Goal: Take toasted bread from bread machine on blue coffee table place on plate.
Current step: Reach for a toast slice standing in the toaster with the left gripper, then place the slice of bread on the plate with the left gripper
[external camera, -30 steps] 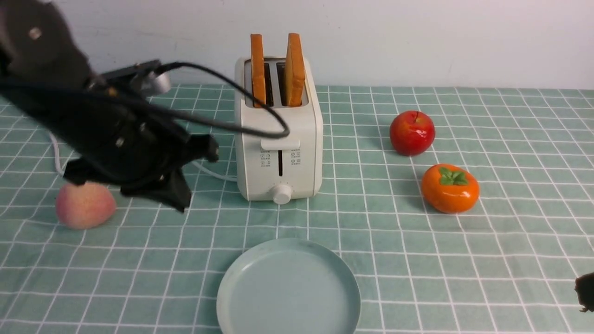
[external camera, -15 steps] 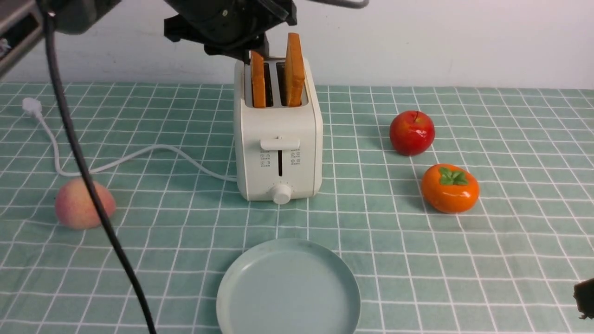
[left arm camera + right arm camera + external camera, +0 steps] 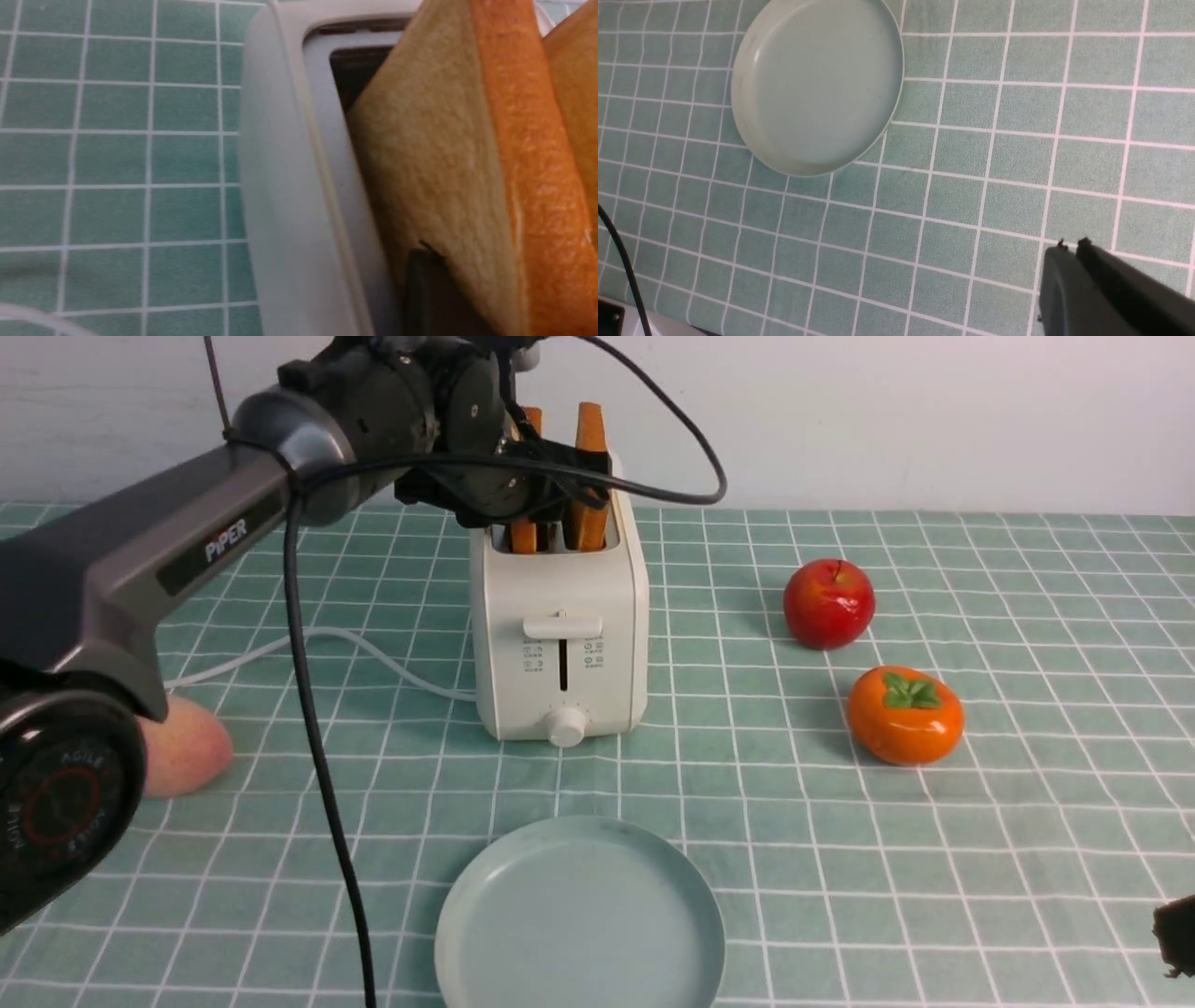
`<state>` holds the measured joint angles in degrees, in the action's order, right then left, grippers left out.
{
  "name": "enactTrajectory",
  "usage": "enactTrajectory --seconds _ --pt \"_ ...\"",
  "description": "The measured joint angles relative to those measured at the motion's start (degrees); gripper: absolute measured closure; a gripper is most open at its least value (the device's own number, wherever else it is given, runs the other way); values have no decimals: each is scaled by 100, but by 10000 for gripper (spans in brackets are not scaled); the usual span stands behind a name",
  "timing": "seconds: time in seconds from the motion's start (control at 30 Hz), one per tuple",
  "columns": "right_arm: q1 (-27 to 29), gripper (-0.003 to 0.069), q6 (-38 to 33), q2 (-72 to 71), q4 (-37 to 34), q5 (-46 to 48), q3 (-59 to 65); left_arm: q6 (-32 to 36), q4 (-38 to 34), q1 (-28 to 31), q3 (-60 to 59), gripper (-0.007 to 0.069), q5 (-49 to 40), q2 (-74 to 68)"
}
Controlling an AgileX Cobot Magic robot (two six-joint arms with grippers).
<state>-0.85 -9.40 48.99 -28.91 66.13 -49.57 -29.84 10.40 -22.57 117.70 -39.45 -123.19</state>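
Observation:
The cream-white bread machine (image 3: 560, 635) stands on the blue coffee table (image 3: 934, 859) with two slices of toasted bread upright in its slots. My left gripper (image 3: 527, 476) reaches down over the left slice (image 3: 523, 534). In the left wrist view one dark finger (image 3: 425, 289) presses flat on that slice's pale face (image 3: 430, 154); the other finger is hidden behind it. The right slice (image 3: 591, 429) stands free. The pale blue-green plate (image 3: 579, 915) lies bare in front of the toaster. My right gripper (image 3: 1071, 243) hovers shut over the cloth, right of the plate (image 3: 817, 84).
A red apple (image 3: 829, 602) and an orange persimmon (image 3: 906, 714) sit right of the toaster. A peach (image 3: 191, 747) lies at the left, half behind my left arm. The toaster's white cord (image 3: 373, 653) runs leftward, and a black arm cable (image 3: 317, 756) hangs left of the plate.
My left arm moved across from beside the peach to above the toaster. Its gripper opened and closed down around the left slice. The right gripper stayed in place.

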Motion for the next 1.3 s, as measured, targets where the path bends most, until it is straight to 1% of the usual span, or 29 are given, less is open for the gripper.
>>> enactTrajectory --seconds 0.07,0.27,0.33,0.37,0.4,0.43,0.47,0.5,0.63,0.77,0.83,0.87,0.9,0.93,0.97,1.0,1.13,1.17,1.2,1.23,1.27,1.3 --pt "0 626 0 0 0 0 0 -28 90 0 0 527 -85 80" --pt "0 626 -11 0 -5 0 0 -54 313 -5 -17 515 -432 729" --pt "0 626 -11 0 -5 0 0 114 360 -5 -9 515 -687 1295" --pt "0 626 -11 0 -5 0 0 133 365 -5 -11 515 -707 1295" --pt "0 626 -11 0 -5 0 0 276 365 -5 11 515 -879 1700" --pt "0 626 -11 0 -5 0 0 289 365 -5 11 515 -904 1784" --pt "0 624 -33 0 -5 0 0 403 351 -5 36 515 -1188 2099" --pt "0 624 -38 0 -5 0 0 403 351 -5 38 515 -1226 2134" --pt "0 620 -211 0 -5 0 0 704 174 -5 -70 515 -2128 2704" --pt "0 618 -246 0 -5 0 0 799 -11 -5 -438 515 -2523 2879" --pt "0 615 -251 0 -5 0 0 893 -489 -5 -1129 515 -2620 3039" --pt "0 615 -251 0 -5 0 0 893 -489 -5 -1191 515 -2620 3055" --pt "0 614 -251 0 -5 0 0 961 -733 -5 -1457 515 -2571 3104" --pt "0 611 -251 0 -11 15 0 1106 -1218 -5 -2033 515 -2405 3185" --pt "0 611 -251 0 -11 15 0 1131 -1284 -5 -2109 515 -2381 3185" --pt "0 609 -251 0 -41 30 0 1337 -1857 -5 -2711 515 -2125 3214" --pt "0 606 -251 0 -130 45 0 1966 -3339 -5 -4010 515 -1350 3150" --pt "0 604 -251 0 -154 39 0 2142 -3782 -5 -4265 515 -1154 3104" --pt "0 604 -251 0 -158 33 0 2208 -4055 -5 -4354 515 -1056 3085" --pt "0 603 -251 0 -179 16 0 2452 -4627 -5 -4612 515 -882 2994" --pt "0 602 -251 0 -194 -1 0 2617 -5046 -5 -4765 515 -836 2898" --pt "0 601 -251 0 -200 -2 0 2719 -5268 -5 -4853 515 -831 2802"
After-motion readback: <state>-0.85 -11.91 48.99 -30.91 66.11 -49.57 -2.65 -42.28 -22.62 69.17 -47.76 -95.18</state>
